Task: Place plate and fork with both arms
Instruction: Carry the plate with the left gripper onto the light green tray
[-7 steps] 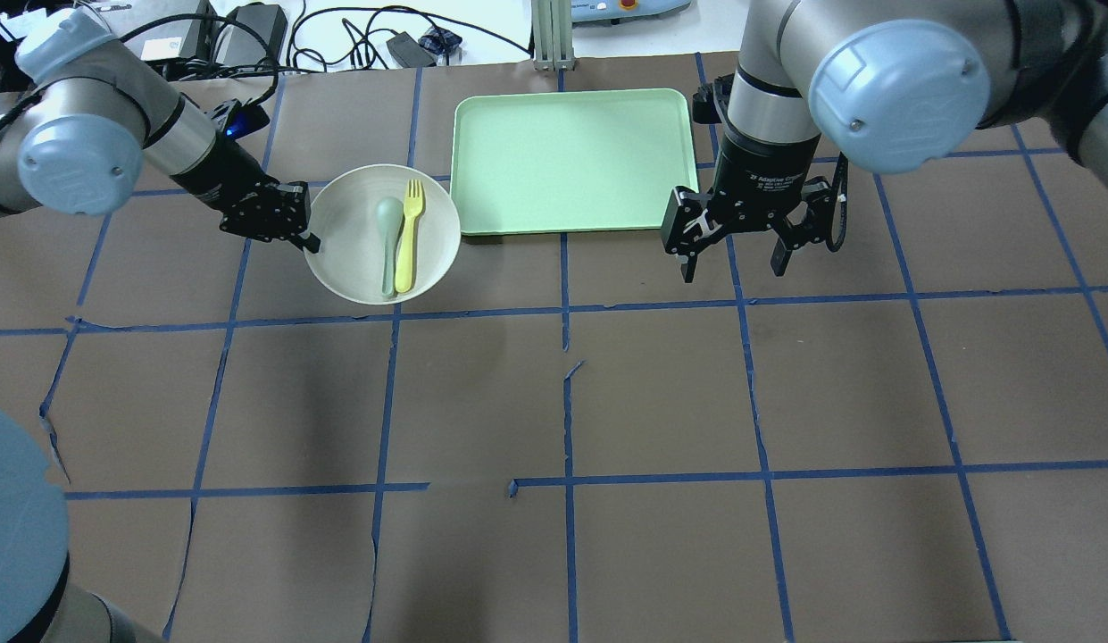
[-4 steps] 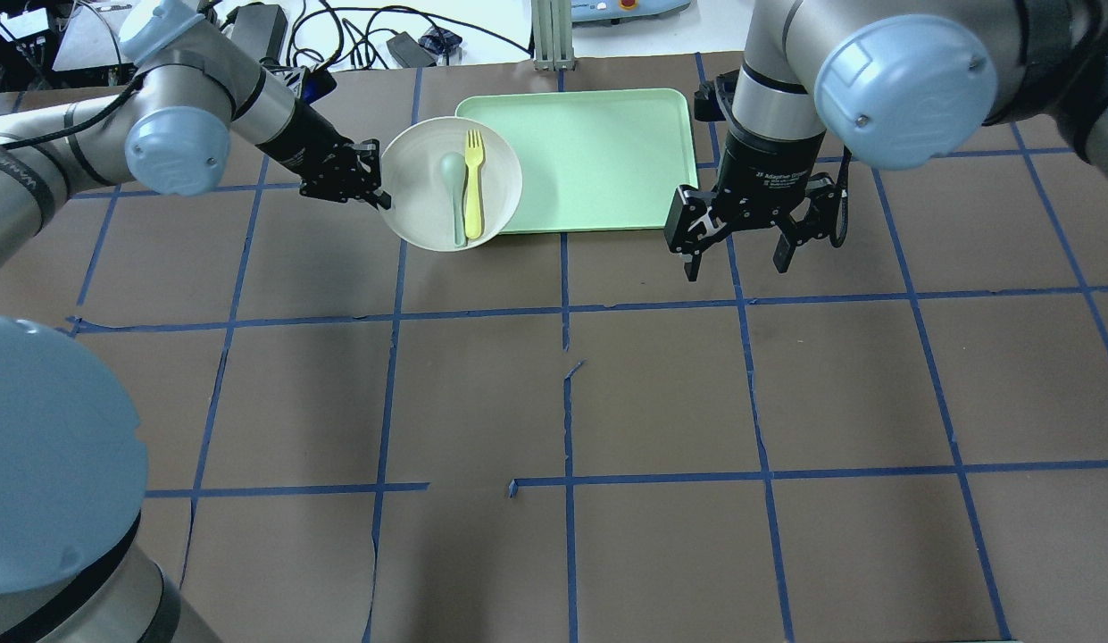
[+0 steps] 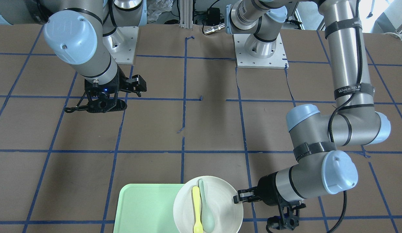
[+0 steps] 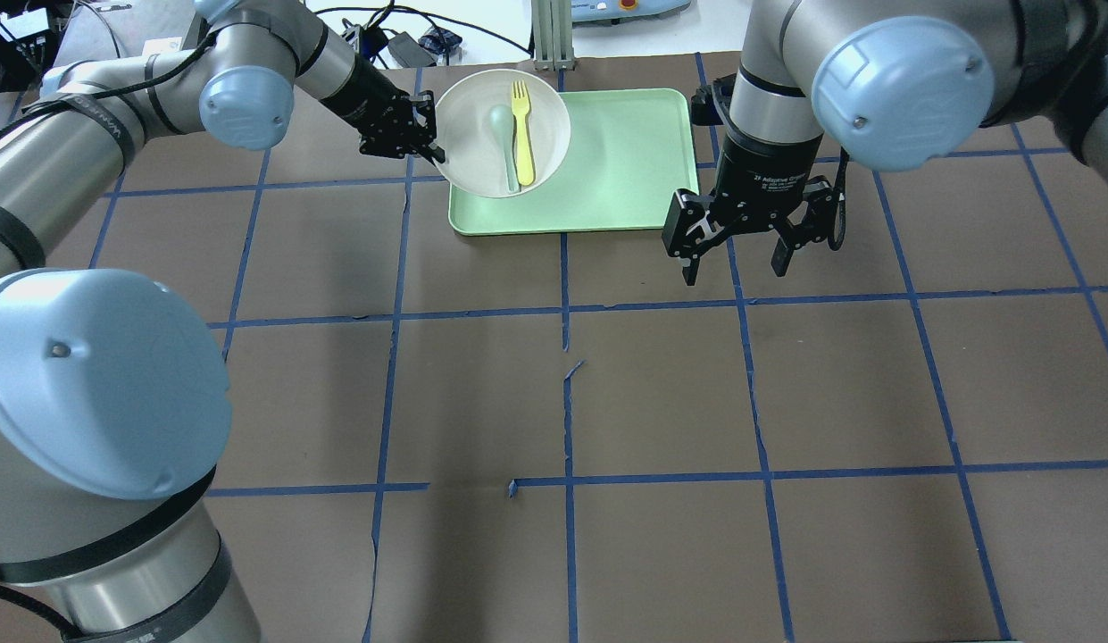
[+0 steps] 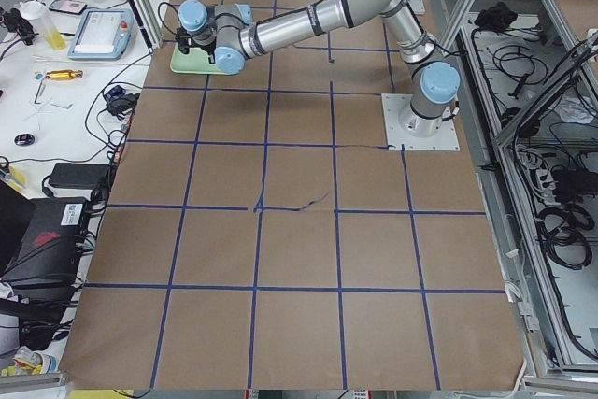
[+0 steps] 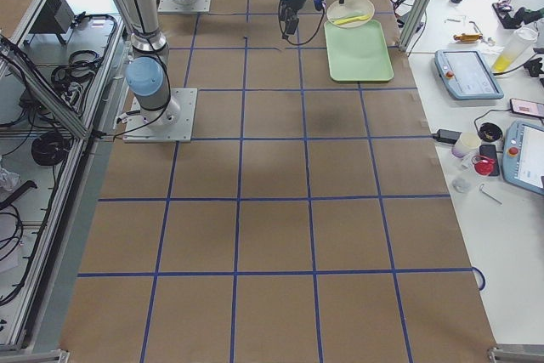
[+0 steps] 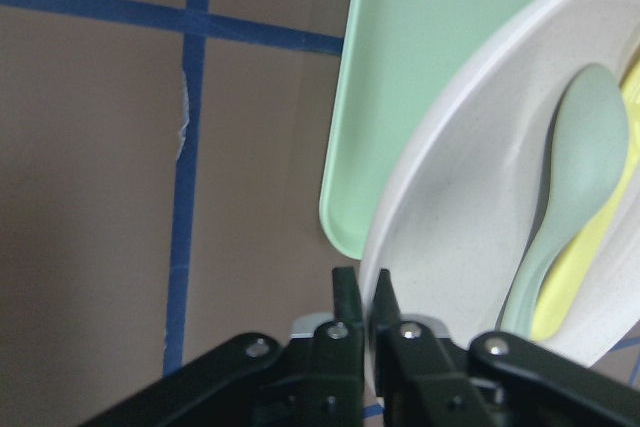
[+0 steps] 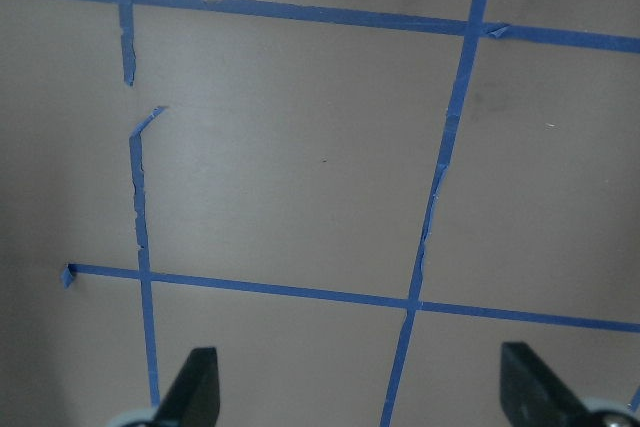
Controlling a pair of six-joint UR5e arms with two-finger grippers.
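Note:
The off-white plate (image 4: 469,143) hangs over the left end of the mint-green tray (image 4: 607,179), held by its left rim. On it lie the yellow fork (image 4: 522,129) and a pale grey-green spoon (image 4: 503,143). My left gripper (image 4: 433,154) is shut on the plate's rim; the left wrist view shows its fingers pinching the plate (image 7: 450,197) edge over the tray (image 7: 420,67). In the front-facing view the plate (image 3: 220,200) sits partly over the tray (image 3: 139,207) with the fork (image 3: 196,207). My right gripper (image 4: 734,259) is open and empty, in front of the tray's right end.
The table is brown paper with a blue tape grid (image 4: 567,313). Cables and boxes (image 4: 375,36) lie beyond the far edge, and a metal post (image 4: 552,36) stands behind the tray. The right wrist view shows only bare paper and tape (image 8: 420,247).
My left arm has carried the plate with fork and spoon to the right and away from me, from the bare table to over the tray's left end. The right arm has stayed put.

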